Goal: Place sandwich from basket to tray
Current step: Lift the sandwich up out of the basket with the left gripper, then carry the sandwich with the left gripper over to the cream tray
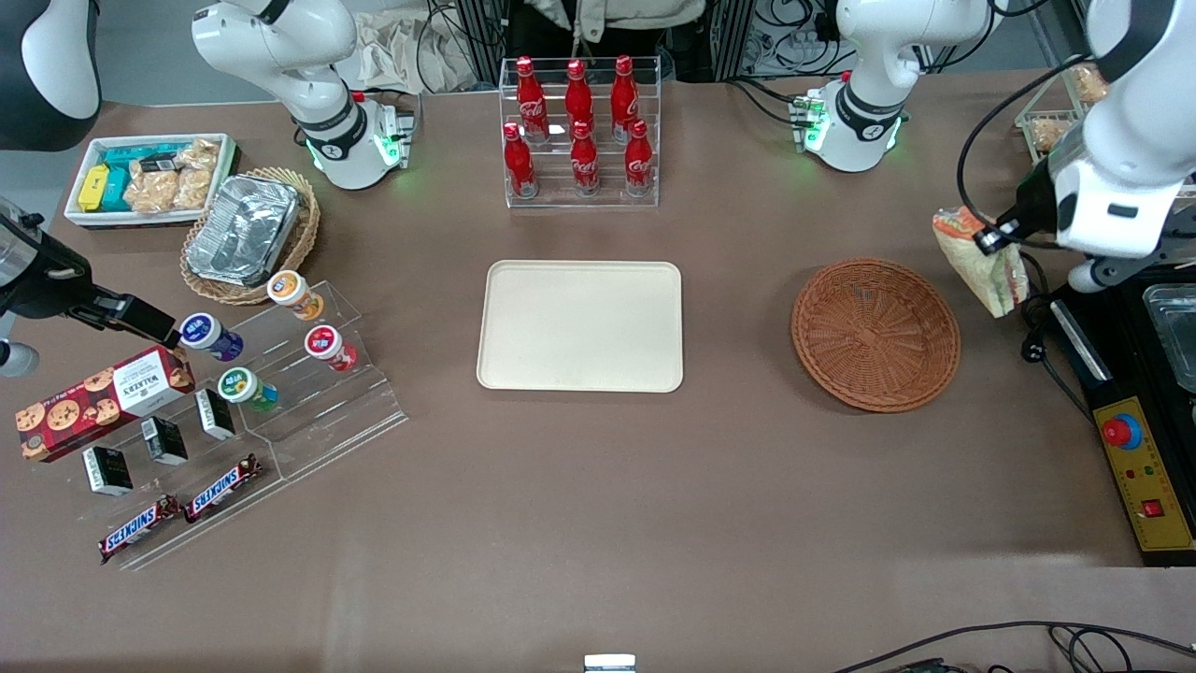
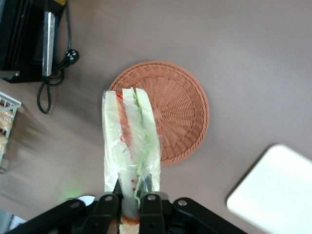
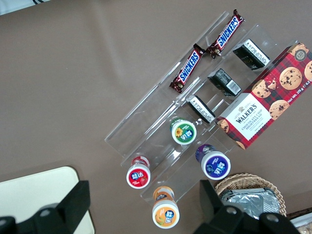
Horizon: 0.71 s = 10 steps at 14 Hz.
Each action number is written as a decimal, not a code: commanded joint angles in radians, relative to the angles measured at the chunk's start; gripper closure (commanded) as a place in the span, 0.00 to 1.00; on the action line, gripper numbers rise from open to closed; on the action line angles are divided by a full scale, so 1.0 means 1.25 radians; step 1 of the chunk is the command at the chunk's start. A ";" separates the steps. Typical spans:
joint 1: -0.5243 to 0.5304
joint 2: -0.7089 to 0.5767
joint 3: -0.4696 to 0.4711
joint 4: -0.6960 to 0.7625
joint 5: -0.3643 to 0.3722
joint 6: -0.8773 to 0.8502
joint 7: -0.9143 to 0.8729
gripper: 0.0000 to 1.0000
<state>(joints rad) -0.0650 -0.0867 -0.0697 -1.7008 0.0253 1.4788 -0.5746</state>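
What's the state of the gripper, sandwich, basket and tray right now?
gripper: shut on the sandwich, raised above the table beside the basket.
sandwich: wrapped, hanging from the gripper, clear of the basket.
basket: empty, upright on the table.
tray: empty, flat on the table.

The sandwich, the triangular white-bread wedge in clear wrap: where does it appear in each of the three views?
Front view: the sandwich hangs from the gripper, above the table beside the round reddish-brown wicker basket, toward the working arm's end.
Left wrist view: the sandwich is clamped in the gripper, partly over the basket.
Right wrist view: not in it.
Shared landmark: the flat cream-beige plastic tray.
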 commanded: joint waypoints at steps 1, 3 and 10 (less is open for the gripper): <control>-0.007 0.012 -0.004 0.038 -0.026 -0.032 0.112 1.00; -0.008 0.003 -0.036 0.032 -0.031 -0.037 0.147 1.00; -0.024 0.059 -0.211 0.027 -0.057 -0.031 0.056 1.00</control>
<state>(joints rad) -0.0817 -0.0560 -0.2951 -1.6884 -0.0350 1.4515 -0.4785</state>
